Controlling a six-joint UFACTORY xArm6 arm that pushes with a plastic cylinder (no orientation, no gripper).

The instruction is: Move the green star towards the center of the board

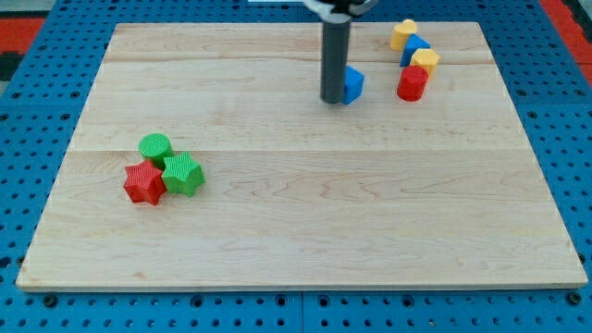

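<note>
The green star [182, 174] lies on the wooden board [305, 213] at the view's left, touching a red star [144, 183] on its left and a green cylinder [155, 148] above it. My tip [333, 99] rests on the board near the view's top centre, far to the upper right of the green star. A blue block [352, 85] sits right beside the tip on its right, partly hidden by the rod.
At the view's top right a cluster holds a yellow block [402, 33], a blue block [415, 48], another yellow block [425, 61] and a red cylinder [413, 83]. The board lies on a blue pegboard table [37, 129].
</note>
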